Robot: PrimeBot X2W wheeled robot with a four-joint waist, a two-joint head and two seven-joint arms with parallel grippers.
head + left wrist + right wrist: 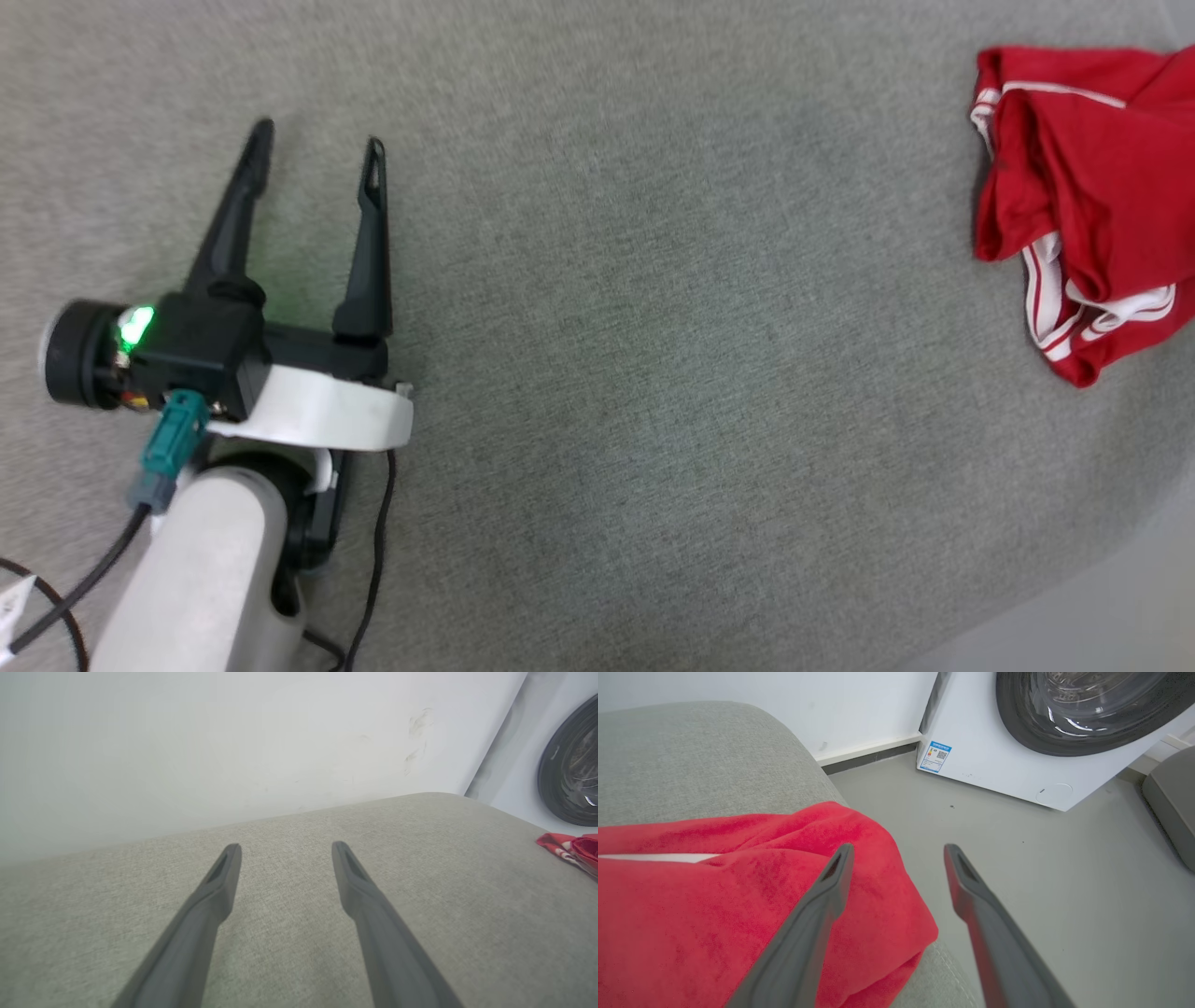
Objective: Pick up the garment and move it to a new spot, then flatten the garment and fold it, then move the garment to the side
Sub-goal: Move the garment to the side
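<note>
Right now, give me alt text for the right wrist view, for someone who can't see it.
The open right gripper, holding nothing, is at the bunched red garment on the edge of a grey cushion. Beyond lie grey floor and a white washing machine.
</note>
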